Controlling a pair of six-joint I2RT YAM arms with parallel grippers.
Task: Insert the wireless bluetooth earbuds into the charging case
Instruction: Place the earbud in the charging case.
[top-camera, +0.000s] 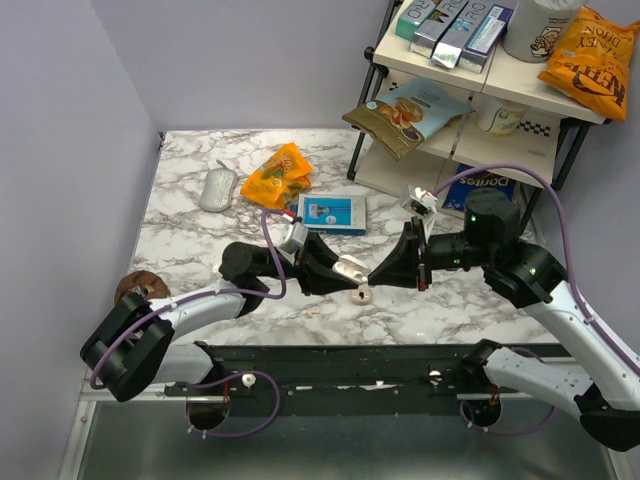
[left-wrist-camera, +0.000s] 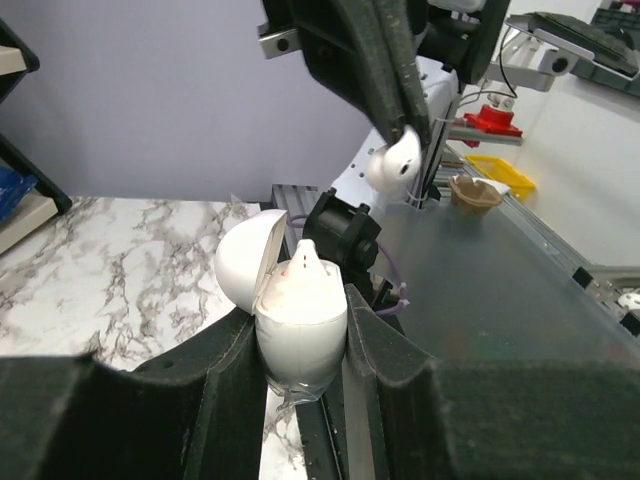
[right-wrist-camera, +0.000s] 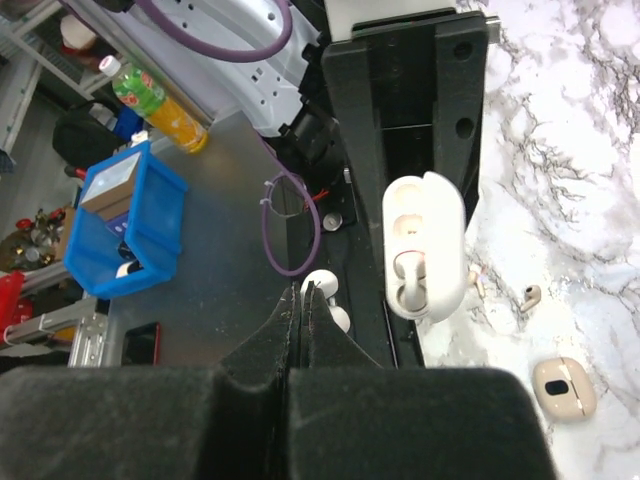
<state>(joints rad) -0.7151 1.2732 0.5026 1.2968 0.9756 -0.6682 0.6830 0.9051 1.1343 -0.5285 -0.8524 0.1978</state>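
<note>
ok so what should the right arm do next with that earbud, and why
Probably ease the right gripper toward the left gripper until the earbud sits over the charging case. The lid is open, and the bud is pinched clear of the case, not yet in.

Leaves only a short gap between the earbud (left-wrist-camera: 393, 160) pinched in the right gripper (top-camera: 375, 278) and the open charging case (left-wrist-camera: 300, 330) clamped in the left gripper (top-camera: 345, 268). Gets blocked behind by a blue-and-white box (top-camera: 331, 213), orange snack bag (top-camera: 278, 175) and shelf rack (top-camera: 430, 62). Passes freely over bare table (top-camera: 190, 240) at left and near right.
</note>
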